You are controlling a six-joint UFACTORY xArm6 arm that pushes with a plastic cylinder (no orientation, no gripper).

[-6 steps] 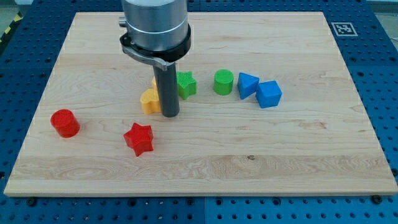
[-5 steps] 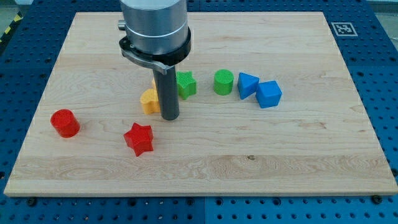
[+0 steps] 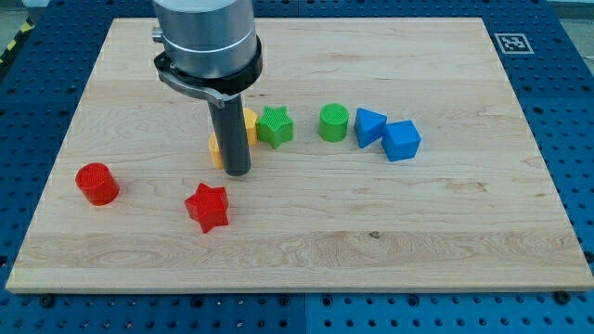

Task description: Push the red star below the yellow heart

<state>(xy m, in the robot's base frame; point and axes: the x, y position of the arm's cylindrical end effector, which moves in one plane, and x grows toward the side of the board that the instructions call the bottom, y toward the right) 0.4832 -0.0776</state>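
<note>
The red star (image 3: 207,206) lies on the wooden board (image 3: 306,232), left of centre and low in the view. My tip (image 3: 238,173) rests on the board just above and to the right of the star, apart from it. The rod stands in front of the yellow heart (image 3: 216,148) and hides most of it. A second yellow block (image 3: 249,122) peeks out at the rod's right, its shape hidden.
A red cylinder (image 3: 96,183) sits at the view's left. A green star (image 3: 275,126), a green cylinder (image 3: 334,122) and two blue blocks (image 3: 369,126) (image 3: 402,140) form a row to the rod's right.
My tip has moved to the view's left, from right of the yellow heart to in front of it. No block has visibly moved.
</note>
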